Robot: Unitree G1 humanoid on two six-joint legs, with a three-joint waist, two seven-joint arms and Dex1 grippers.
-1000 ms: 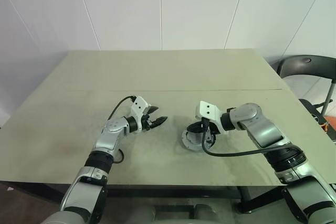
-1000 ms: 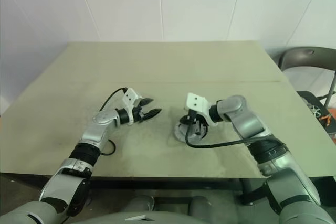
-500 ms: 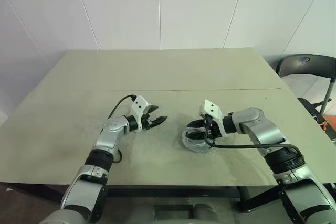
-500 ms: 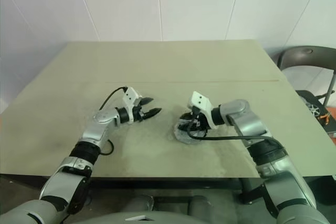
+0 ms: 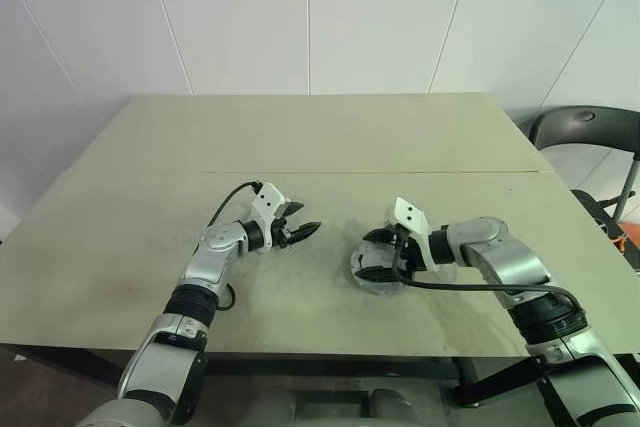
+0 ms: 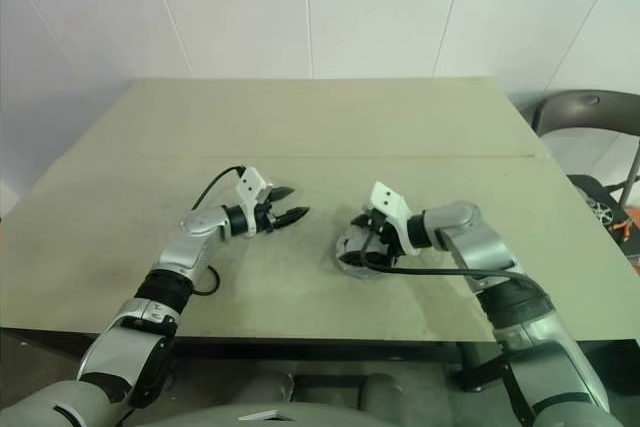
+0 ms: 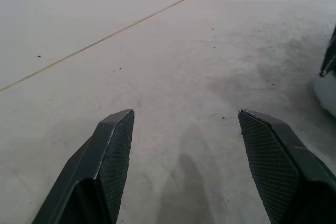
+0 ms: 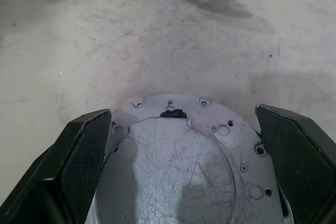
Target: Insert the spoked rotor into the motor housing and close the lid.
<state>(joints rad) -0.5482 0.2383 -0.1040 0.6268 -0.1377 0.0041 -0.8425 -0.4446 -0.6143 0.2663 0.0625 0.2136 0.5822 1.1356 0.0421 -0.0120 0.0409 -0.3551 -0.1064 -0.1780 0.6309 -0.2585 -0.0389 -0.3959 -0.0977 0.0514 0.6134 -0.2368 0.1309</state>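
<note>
Even bright diffuse light, soft shadows on table (image 5: 330, 147), frames sharp, no glare

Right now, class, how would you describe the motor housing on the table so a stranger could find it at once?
Start at the wide beige table and follow the robot's right arm to the right gripper. Between its open fingers lies the motor housing, a short round silver-grey puck with a scratched flat top and small screw holes round its rim. It is the one loose object on the table.

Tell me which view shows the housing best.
The right wrist view: the housing sits close up between the open right gripper fingers, its scratched silver top and small holes plain. The eye views show it small, partly behind that gripper. The left wrist view catches a pale sliver at its edge.
</note>
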